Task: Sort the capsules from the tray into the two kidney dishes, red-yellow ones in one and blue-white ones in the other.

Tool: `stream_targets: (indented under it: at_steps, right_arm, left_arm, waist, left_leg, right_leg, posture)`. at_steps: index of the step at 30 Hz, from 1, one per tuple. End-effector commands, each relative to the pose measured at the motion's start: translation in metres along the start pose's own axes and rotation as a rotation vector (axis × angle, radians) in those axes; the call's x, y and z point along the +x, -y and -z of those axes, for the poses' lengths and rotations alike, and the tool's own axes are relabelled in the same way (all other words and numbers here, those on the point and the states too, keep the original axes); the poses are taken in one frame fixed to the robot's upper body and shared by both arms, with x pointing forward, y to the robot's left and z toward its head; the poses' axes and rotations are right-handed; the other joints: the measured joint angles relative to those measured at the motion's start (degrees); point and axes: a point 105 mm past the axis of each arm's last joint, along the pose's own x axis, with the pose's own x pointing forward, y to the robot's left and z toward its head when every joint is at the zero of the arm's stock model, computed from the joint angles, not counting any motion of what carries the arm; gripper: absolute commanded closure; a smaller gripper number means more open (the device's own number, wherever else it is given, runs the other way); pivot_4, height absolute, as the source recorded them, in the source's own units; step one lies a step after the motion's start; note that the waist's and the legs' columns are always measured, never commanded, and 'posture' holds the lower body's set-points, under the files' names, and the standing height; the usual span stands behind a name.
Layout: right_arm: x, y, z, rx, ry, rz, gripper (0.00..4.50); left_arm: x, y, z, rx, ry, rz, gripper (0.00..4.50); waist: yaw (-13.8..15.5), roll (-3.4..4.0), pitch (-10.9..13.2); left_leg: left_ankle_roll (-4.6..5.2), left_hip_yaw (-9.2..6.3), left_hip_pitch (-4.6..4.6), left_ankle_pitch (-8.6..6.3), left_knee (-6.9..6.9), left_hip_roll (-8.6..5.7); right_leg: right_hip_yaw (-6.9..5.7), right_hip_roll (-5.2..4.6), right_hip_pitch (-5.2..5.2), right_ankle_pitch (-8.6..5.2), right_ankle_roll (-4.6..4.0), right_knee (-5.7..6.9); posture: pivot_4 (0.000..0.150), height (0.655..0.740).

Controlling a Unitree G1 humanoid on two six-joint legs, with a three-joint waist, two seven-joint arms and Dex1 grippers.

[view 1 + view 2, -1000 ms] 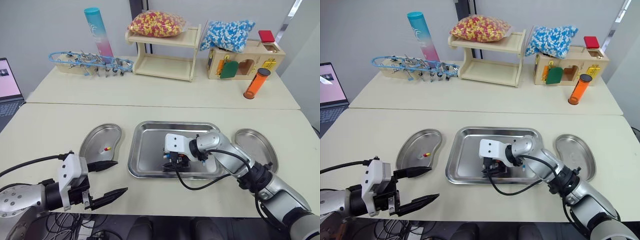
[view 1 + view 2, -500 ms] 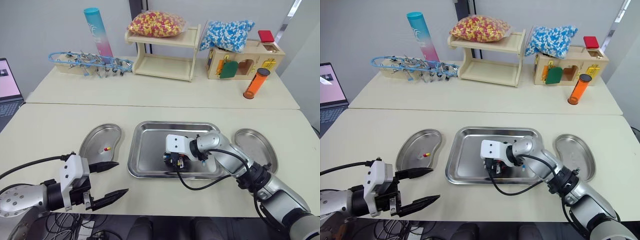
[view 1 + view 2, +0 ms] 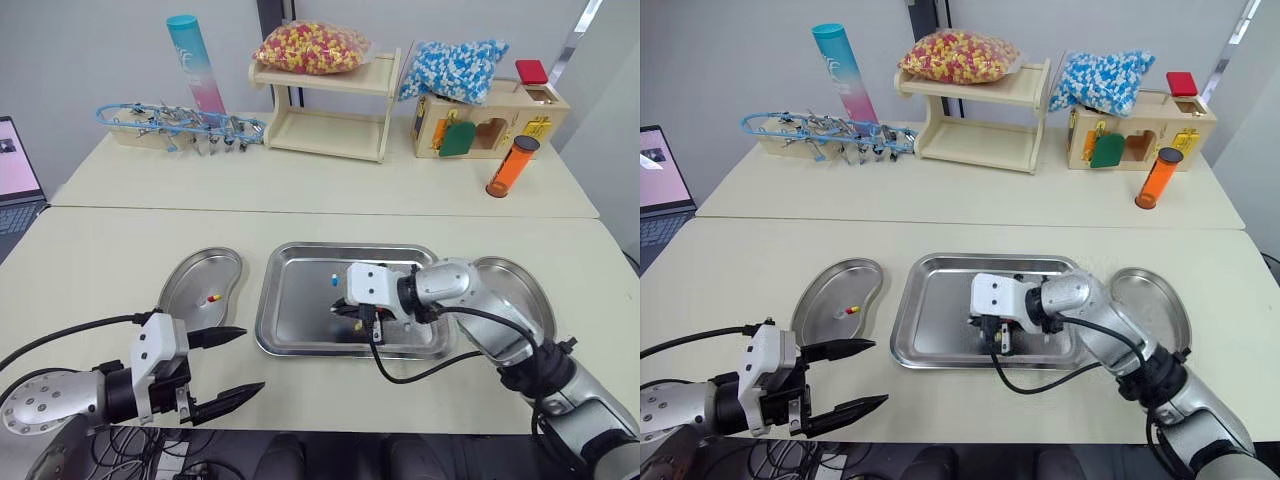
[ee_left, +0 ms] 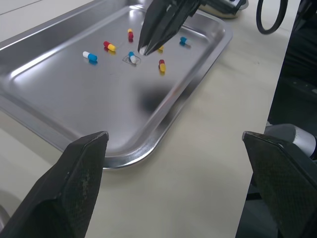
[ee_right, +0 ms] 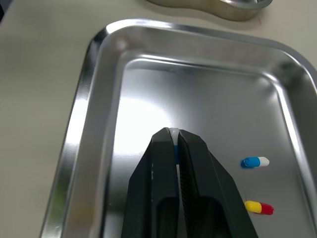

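Left gripper [image 3: 236, 362] wide open, empty, near left kidney dish [image 3: 190, 275] holding one red-yellow capsule [image 3: 212, 298]. Over tray [image 3: 295, 300], right gripper [image 3: 354, 311] pinched on blue-white capsule [image 5: 174, 141], mostly hidden between its fingertips. Right kidney dish [image 3: 530, 295] partly behind arm.

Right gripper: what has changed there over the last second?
The right gripper has lifted off the tray floor, now shut on a blue-white capsule. The left gripper stays open near the left kidney dish, whose red-yellow capsule hasn't moved.
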Motion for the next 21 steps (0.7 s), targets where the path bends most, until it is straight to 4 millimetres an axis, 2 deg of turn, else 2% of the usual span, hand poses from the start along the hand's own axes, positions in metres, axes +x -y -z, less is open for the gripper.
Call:
stream_targets:
  at_steps: [1, 3, 6, 12, 15, 18, 21]
  right_arm:
    - [-0.034, -0.002, -0.007, 0.025, 0.029, 0.051, 4.49]
    - [-0.072, 0.002, 0.004, 0.133, 0.013, 0.157, 4.49]
    - [-0.112, -0.001, 0.025, 0.22, -0.063, 0.27, 4.49]
    - [-0.168, -0.012, 0.073, 0.334, -0.242, 0.428, 4.49]
    - [-0.185, -0.018, 0.1, 0.409, -0.307, 0.511, 4.49]
    - [-0.189, -0.02, 0.122, 0.478, -0.347, 0.577, 4.49]
    - [-0.189, -0.017, 0.134, 0.497, -0.369, 0.612, 4.49]
  left_arm:
    - [0.008, 0.008, -0.01, 0.043, 0.04, 0.04, 0.0]
    - [0.014, 0.012, -0.013, 0.05, 0.061, 0.073, 0.0]
    - [0.02, 0.016, -0.018, 0.059, 0.091, 0.104, 0.0]
    - [0.025, 0.017, -0.026, 0.083, 0.161, 0.124, 0.0]
    - [0.026, 0.015, -0.023, 0.118, 0.203, 0.117, 0.0]
    - [0.028, 0.017, -0.025, 0.133, 0.243, 0.132, 0.0]
    - [0.03, 0.019, -0.028, 0.142, 0.276, 0.132, 0.0]
  waist:
    - [0.24, -0.01, 0.0]
    - [0.01, 0.02, 0.01]
    - [0.4, 0.06, 0.03]
    - [0.14, 0.06, 0.02]
    - [-0.11, 0.06, 0.02]
    - [-0.11, 0.06, 0.01]
    - [0.0, 0.06, 0.01]
  left_leg:
    - [0.0, 0.0, -0.01, 0.0, 0.0, 0.0]
    - [0.0, 0.01, -0.02, 0.0, 0.01, 0.0]
    - [0.01, 0.05, -0.07, -0.01, 0.01, -0.01]
    - [0.02, 0.08, -0.04, -0.01, 0.01, -0.03]
    - [0.02, 0.19, 0.05, -0.01, 0.02, -0.02]
    - [0.02, 0.21, 0.1, -0.01, 0.02, -0.02]
    - [0.02, 0.21, 0.08, -0.01, 0.04, -0.02]
  right_leg:
    - [-0.01, -0.01, 0.0, 0.0, 0.0, -0.01]
    - [-0.02, -0.01, 0.02, 0.0, 0.0, -0.02]
    - [0.0, -0.02, 0.03, 0.0, 0.0, -0.08]
    - [0.0, -0.05, 0.04, 0.0, 0.0, -0.03]
    - [0.09, -0.05, 0.1, 0.0, 0.0, -0.03]
    - [0.1, -0.05, 0.14, 0.0, 0.0, -0.01]
    - [0.1, -0.05, 0.15, 0.0, 0.01, -0.01]
  posture:
    - [0.15, 0.74]
    - [0.15, 0.74]
    - [0.15, 0.74]
    - [0.15, 0.74]
    - [0.15, 0.74]
    - [0.15, 0.74]
    - [0.15, 0.74]
